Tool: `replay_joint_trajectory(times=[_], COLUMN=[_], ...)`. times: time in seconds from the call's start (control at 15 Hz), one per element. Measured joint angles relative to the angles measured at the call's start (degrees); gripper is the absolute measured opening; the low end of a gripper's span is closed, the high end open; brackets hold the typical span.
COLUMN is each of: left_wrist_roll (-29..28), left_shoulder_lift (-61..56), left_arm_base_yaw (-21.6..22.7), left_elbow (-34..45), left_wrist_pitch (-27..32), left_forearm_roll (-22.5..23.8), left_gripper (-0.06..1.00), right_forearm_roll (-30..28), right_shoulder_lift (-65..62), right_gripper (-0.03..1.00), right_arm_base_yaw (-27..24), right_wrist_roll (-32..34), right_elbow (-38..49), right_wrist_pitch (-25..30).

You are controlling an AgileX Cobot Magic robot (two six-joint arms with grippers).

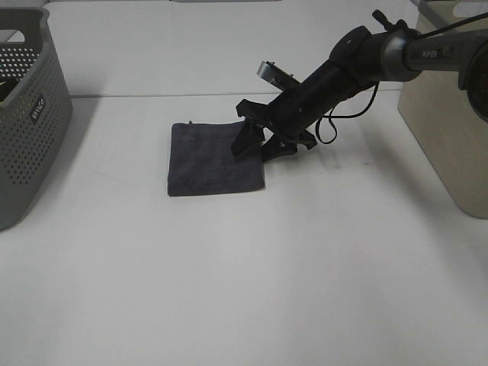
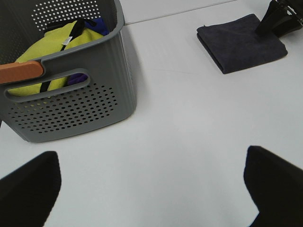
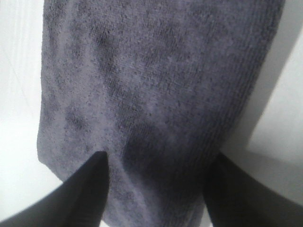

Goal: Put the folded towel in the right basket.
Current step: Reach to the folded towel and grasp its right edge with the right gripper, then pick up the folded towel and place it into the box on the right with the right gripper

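Observation:
The folded dark grey towel (image 1: 210, 160) lies flat on the white table, left of centre. My right gripper (image 1: 255, 149) is open and angled down at the towel's right edge, with one fingertip over the cloth and the other at its border. The right wrist view shows the towel (image 3: 156, 71) up close between the two dark fingers (image 3: 85, 194). The right basket (image 1: 450, 114) is a beige bin at the right edge. My left gripper (image 2: 151, 189) is open and empty over bare table, far from the towel (image 2: 239, 42).
A grey perforated basket (image 1: 30, 114) stands at the left edge, holding yellow and blue cloth (image 2: 52, 52). A cable loops under the right arm (image 1: 328, 122). The table's back edge runs behind the towel.

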Motion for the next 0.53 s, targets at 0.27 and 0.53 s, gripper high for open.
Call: replay_joint_trajectory(times=[0.27, 0.53], left_wrist_roll=[0.0, 0.0], left_shoulder_lift=[0.0, 0.0], left_arm_base_yaw=[0.0, 0.0], left_elbow=[0.0, 0.0], left_wrist_pitch=[0.0, 0.0], left_forearm_roll=[0.0, 0.0], left_gripper=[0.99, 0.99], right_forearm_roll=[-0.1, 0.2], right_shoulder_lift=[0.1, 0.2], right_gripper=[0.14, 0.04], right_arm_base_yaw=[0.0, 0.0], right_wrist_roll=[-0.1, -0.1], right_elbow=[0.0, 0.0], right_wrist_pitch=[-0.5, -0.4])
